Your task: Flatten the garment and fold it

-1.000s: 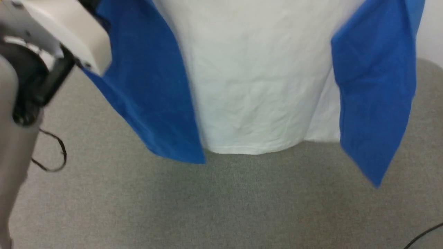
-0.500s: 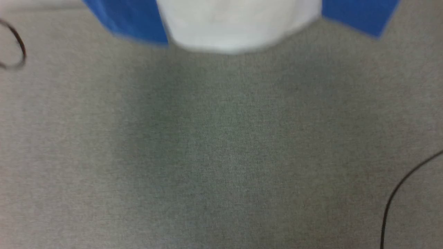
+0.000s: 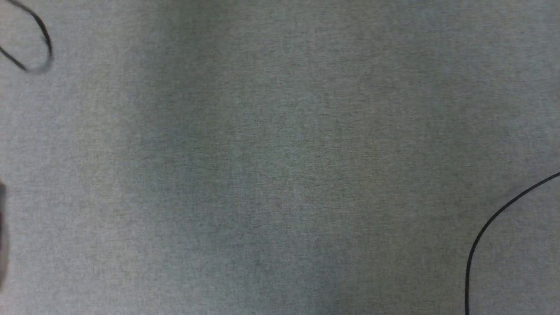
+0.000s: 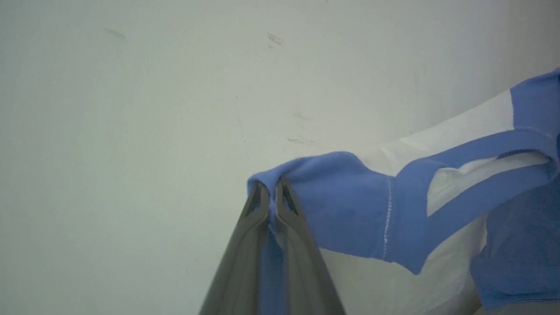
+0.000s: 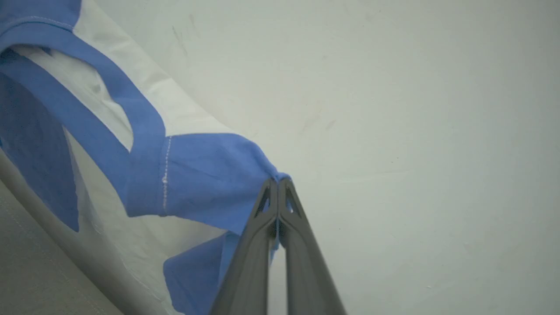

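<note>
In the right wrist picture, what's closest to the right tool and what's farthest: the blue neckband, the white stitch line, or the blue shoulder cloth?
1. Blue shoulder cloth: pinched in the right tool.
2. White stitch line: just to its left.
3. Blue neckband: farther off, upper left.

A black cable [image 3: 494, 214] curves across the grey cloth-covered table [image 3: 280, 175]. A thin dark cord loop [image 3: 49, 48] lies well apart from it.

The head camera faces down, close over a grey surface [image 3: 280, 175]. The wrist cameras sight along the left pincer [image 4: 271, 186] and the right pincer [image 5: 277, 181], close to the garment [image 4: 350, 210] from opposite shoulders. Both share its neckband [image 4: 481, 192] and the pale wall [image 4: 131, 109] behind it.
</note>
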`<state>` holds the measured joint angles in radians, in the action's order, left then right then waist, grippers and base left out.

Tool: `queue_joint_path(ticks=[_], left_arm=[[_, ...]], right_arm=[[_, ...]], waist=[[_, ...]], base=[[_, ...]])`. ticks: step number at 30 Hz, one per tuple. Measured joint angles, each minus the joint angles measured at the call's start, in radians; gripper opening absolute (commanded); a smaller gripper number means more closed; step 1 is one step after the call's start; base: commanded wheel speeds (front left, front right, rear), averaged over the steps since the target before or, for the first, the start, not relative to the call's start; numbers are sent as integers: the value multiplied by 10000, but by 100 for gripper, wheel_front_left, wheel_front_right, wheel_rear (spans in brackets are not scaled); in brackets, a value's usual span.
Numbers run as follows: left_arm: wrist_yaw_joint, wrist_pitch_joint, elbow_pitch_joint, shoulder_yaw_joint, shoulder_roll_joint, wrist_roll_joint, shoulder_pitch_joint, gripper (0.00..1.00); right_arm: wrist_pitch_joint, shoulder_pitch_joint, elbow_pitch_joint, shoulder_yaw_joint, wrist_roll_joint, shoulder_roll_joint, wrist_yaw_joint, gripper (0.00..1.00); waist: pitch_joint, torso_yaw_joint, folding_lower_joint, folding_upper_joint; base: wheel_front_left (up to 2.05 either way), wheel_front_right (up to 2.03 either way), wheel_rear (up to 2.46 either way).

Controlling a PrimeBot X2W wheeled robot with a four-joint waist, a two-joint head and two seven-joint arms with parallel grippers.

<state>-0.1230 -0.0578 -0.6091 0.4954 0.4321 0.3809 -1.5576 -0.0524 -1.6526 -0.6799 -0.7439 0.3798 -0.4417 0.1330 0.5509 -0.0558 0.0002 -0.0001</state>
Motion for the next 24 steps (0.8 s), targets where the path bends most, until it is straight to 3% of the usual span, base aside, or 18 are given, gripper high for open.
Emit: queue_joint_path(ticks=[12, 17, 24], left_arm=[[10, -1250, -725, 959, -497, 673, 5417, 0], [33, -1124, -481, 1417, -416, 834, 7577, 0], [104, -349, 709, 1941, 188, 1131, 9796, 0]], right_arm=[[-984, 4611, 42, -1567, 1177, 169, 2, 0], [-600, 6493, 512, -2144, 1956, -295, -2, 0], [543, 8412, 1546, -2347, 3126, -1254, 0, 0]], waist=[[-945, 402, -3, 2], [-1747, 481, -4, 2], [-2913, 587, -6, 2]], base=[[0, 0, 0], [0, 0, 0], [0, 0, 0]])
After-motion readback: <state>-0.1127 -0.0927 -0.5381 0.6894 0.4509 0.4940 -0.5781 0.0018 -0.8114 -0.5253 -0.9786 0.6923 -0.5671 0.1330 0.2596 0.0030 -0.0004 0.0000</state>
